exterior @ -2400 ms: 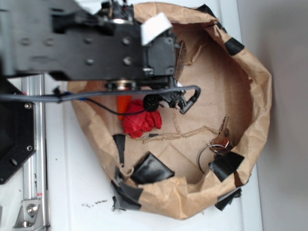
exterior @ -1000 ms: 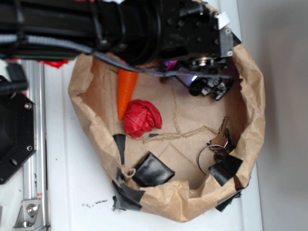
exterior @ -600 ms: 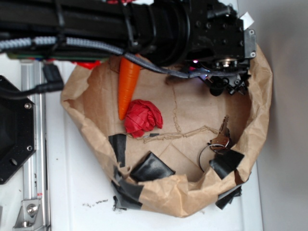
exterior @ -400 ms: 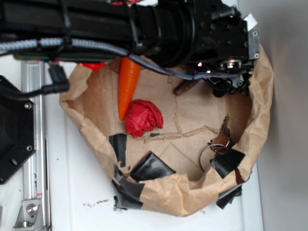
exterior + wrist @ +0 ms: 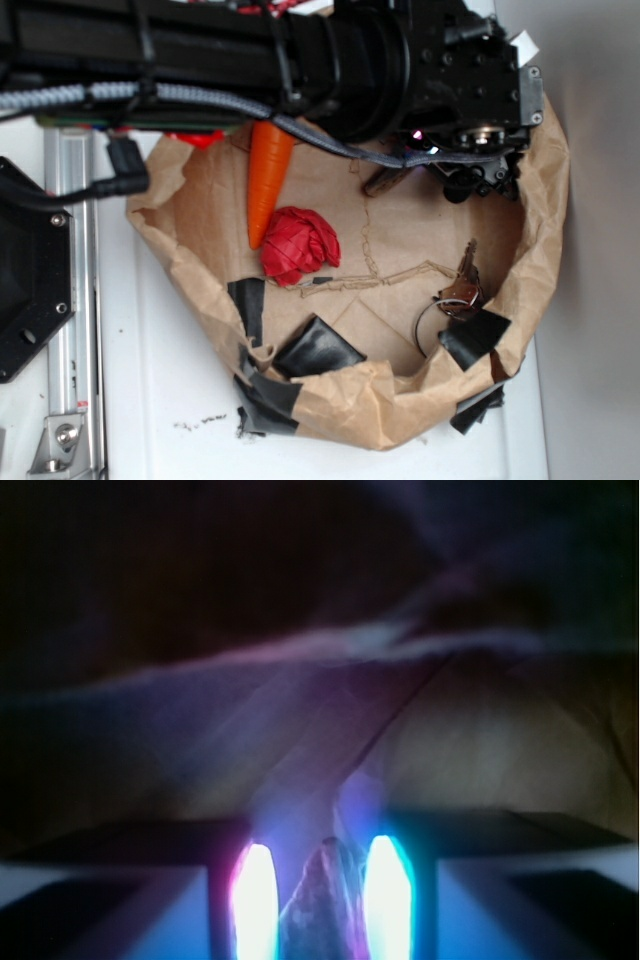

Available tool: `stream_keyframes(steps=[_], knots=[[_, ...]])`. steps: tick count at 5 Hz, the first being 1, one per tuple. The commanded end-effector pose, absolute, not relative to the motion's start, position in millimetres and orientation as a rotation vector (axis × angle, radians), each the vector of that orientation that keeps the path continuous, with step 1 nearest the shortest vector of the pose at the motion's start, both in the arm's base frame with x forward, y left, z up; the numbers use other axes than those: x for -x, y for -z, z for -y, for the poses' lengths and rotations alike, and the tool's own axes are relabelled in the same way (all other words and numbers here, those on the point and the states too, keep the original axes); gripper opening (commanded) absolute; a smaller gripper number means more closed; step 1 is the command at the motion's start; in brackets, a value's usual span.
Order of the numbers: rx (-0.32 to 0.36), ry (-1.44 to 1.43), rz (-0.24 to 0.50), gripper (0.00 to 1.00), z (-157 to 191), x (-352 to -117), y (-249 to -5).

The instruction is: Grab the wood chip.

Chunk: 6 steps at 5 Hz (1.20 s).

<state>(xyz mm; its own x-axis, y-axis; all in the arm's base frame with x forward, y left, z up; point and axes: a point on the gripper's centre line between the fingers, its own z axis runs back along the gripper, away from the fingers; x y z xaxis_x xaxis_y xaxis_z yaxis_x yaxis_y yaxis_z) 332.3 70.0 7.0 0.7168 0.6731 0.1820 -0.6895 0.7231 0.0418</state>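
The wood chip (image 5: 385, 181) is a dark-brown sliver poking out leftward from under the wrist, at the back of the crumpled paper bag (image 5: 548, 230). My gripper (image 5: 472, 182) hangs low inside the bag near its back right wall, mostly hidden under the black arm. In the wrist view the rough, pointed chip (image 5: 322, 905) stands between my two glowing fingertips (image 5: 256, 895), which sit close against its sides. My gripper (image 5: 320, 895) is shut on it. Behind it lies blurred brown paper.
An orange carrot (image 5: 266, 190) and a red crumpled ball (image 5: 298, 245) lie at the bag's left. Brass keys on a ring (image 5: 456, 295) rest at the right front. Black tape patches (image 5: 315, 350) line the front rim. A metal rail (image 5: 70, 330) runs at the left.
The arm swung from over the carrot to the bag's back right and sank in. The bag's rim shifted. The chip now shows beside the gripper, between the fingers.
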Motion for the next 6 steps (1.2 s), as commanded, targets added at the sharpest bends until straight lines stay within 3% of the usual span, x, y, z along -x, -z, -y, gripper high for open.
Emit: stream_keyframes(steps=[1,2,3,4,5,6], knots=[[-0.050,-0.581,0.214,0.00,-51,-310,-14],[0.067,-0.339,0.266,0.00,-47,-299,-52],[0.110,-0.210,0.260,0.00,-37,-288,-88],[0.100,-0.148,0.238,0.00,-21,-280,-118],[0.040,-0.114,0.216,0.00,-14,-281,-125],[0.014,-0.114,0.204,0.00,-14,-286,-115]])
